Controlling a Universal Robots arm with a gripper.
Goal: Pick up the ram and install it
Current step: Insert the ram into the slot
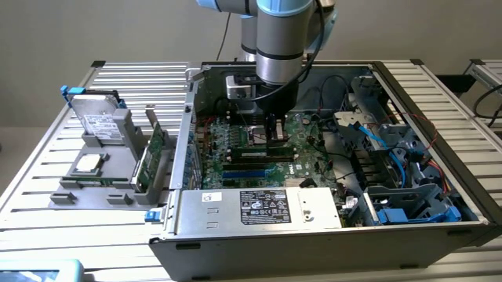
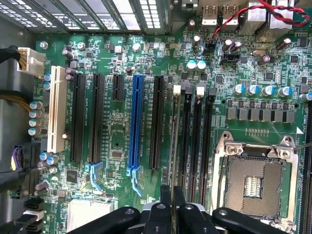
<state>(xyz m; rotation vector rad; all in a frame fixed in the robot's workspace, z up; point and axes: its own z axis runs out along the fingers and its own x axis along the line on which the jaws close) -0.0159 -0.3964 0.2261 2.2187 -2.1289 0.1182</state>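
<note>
I am holding the ram point(image 2: 174, 141) pinched in the gripper point(image 2: 172, 200), down at the memory slots point(image 2: 196, 146); I think clicking it in is left.

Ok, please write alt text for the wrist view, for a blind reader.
The gripper holds the ram edge-on, lined up with the black memory slots on a green motherboard. Expansion slots lie on one side, an empty processor socket on the other.

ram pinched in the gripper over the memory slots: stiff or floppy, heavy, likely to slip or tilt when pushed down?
Likely stiff: the ram, a thin board seen edge-on, runs straight with no sag. Probably light: the gripper pinches it at one narrow spot. It may tilt or slip if pushed off-centre, standing on its thin edge along the memory slots.
</note>
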